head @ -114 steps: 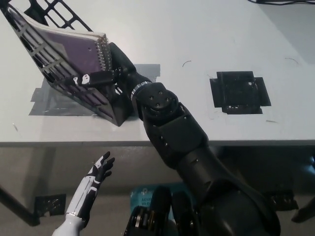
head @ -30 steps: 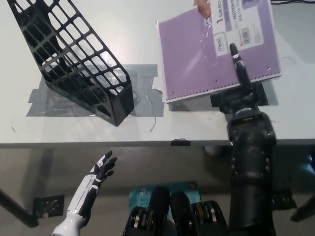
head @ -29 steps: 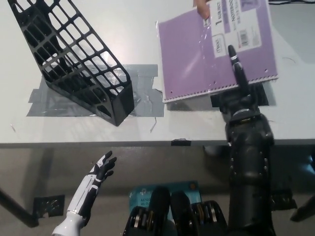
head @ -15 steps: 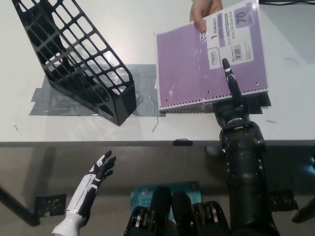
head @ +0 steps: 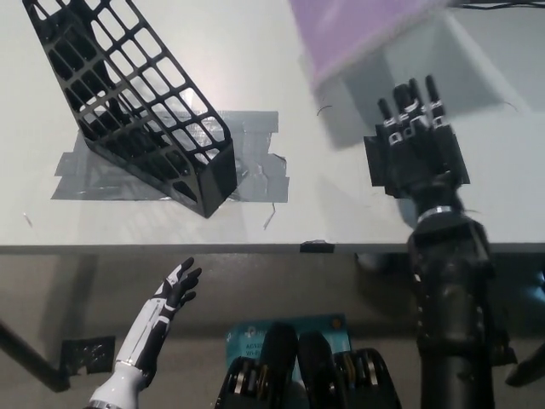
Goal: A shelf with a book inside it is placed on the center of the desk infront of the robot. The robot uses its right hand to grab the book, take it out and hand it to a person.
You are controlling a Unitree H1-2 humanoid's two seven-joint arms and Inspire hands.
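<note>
The purple spiral notebook (head: 358, 30) is a blurred shape at the top edge of the head view, clear of my hands. My black right hand (head: 413, 136) hovers over the right part of the desk, open, fingers spread and pointing away, holding nothing. The black lattice shelf (head: 132, 106) leans tilted on the left of the desk, held down on grey tape (head: 255, 170), and it is empty. My white left hand (head: 166, 302) rests below the desk's front edge at lower left, open.
A black square patch (head: 379, 175) lies on the desk under my right hand. The white desk's front edge (head: 170, 249) runs across the middle. A cable (head: 502, 4) shows at the top right corner.
The notebook has left my right hand and moved up and away to the top edge. My right hand has opened and now stands empty over the black patch. The left hand stayed put.
</note>
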